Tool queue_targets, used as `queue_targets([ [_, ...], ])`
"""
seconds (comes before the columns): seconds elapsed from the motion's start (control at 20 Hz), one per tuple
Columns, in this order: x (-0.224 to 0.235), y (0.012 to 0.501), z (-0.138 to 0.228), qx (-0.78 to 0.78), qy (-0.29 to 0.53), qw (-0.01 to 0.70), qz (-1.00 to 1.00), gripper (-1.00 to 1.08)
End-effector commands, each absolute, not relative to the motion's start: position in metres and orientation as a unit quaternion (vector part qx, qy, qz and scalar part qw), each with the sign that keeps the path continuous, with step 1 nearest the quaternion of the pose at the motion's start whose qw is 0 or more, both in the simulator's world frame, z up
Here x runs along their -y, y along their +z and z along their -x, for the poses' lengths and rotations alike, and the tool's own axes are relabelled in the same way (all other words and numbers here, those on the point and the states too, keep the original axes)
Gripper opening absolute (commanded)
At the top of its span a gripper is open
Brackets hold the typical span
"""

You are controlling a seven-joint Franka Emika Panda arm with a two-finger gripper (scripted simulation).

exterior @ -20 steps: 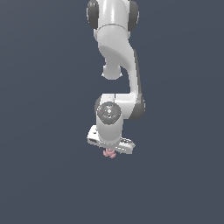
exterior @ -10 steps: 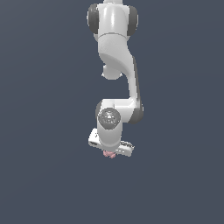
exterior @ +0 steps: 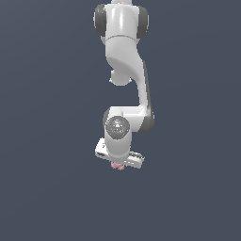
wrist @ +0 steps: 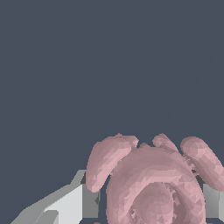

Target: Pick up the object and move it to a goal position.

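The object (exterior: 117,165) is a tiny pale pink knob with rounded lobes. In the exterior view only a sliver of it shows under the white hand of my arm. In the wrist view the object (wrist: 153,183) fills the near part of the picture, with lobes around a central ring. My gripper (exterior: 118,164) is shut on the object, and a grey fingertip (wrist: 89,199) presses at each side of it. The fingers themselves are hidden behind the hand in the exterior view.
Plain dark grey ground surrounds the arm in both views. The white arm (exterior: 124,70) reaches down from the top of the exterior view.
The arm has barely moved, with the pink object still held; the hand's tilt has changed slightly.
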State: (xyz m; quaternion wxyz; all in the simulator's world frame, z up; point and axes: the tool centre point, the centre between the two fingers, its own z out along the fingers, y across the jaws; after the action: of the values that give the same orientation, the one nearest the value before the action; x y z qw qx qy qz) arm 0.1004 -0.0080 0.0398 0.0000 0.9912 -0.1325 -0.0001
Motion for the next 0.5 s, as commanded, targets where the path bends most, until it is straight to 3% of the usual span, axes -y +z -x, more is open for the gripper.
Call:
queue_targets([
  [0.0,0.008,0.040,-0.100,0.132,0.000,0.000,-0.991,-1.00],
  [0.45,-0.004,0.046,-0.089,0.132,0.000,0.000,-0.991,-1.00],
])
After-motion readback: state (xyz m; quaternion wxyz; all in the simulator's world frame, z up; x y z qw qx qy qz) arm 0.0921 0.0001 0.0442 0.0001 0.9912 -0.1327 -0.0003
